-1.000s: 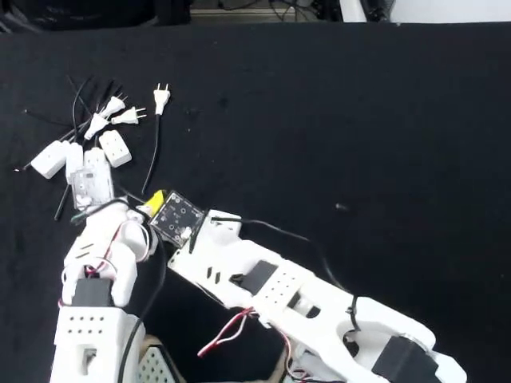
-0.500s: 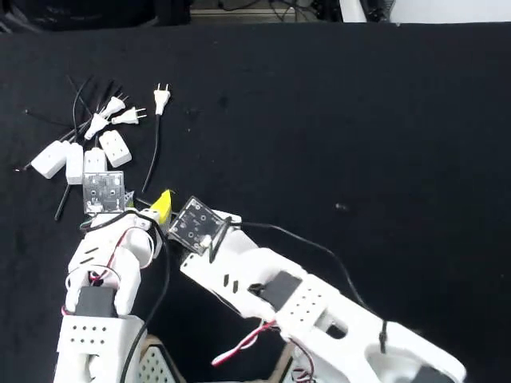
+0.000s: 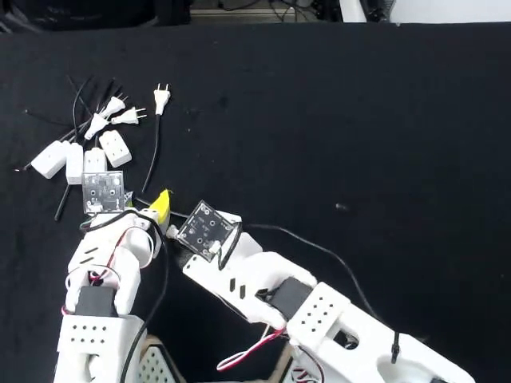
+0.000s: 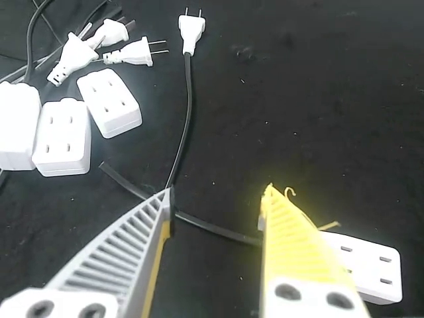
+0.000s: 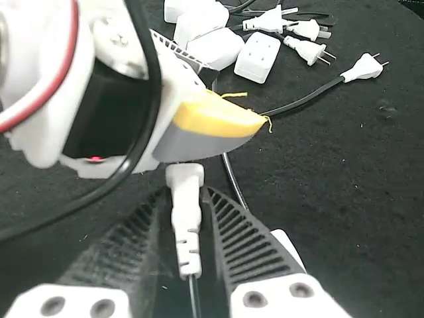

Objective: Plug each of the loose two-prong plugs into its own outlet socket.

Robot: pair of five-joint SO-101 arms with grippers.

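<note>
The black table [image 3: 359,120] carries four white outlet sockets [image 3: 116,148] grouped toward its left side in the high view. Three white two-prong plugs [image 3: 128,117] lie just beyond them, and a fourth plug [image 3: 162,99], black-corded, lies near these

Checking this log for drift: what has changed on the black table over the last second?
The right arm drew back rightward in the high view; the right tool grips a white two-prong plug on a black cord. The left arm shifted slightly at first, then held, the left tool open. The loose white plugs and white outlet blocks stayed put.
</note>
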